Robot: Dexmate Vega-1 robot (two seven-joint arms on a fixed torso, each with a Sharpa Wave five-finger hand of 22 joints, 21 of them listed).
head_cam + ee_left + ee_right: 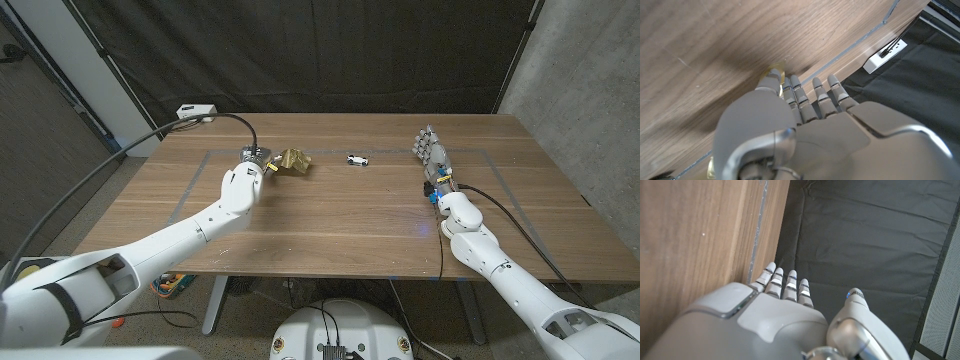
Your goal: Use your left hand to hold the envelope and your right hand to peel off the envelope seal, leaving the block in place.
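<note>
- Two robot hands were over the wooden surface (330, 215): the left robot hand (252, 168) touched the crumpled tan envelope (294, 160), fingers curled at its edge; whether it gripped, I cannot tell.
- The right robot hand (432, 155) stood well apart, fingers extended, holding nothing.
- A small white block (357, 160) lay between them.

Even, soft overhead light; brown wooden table (340, 215) evenly bright, black cloth backdrop (300, 50) dim. Head view sharp, slight bowing at edges. Left wrist view: grey left hand (805, 135) close and soft-focused, casting a diffuse shadow on wood.
</note>
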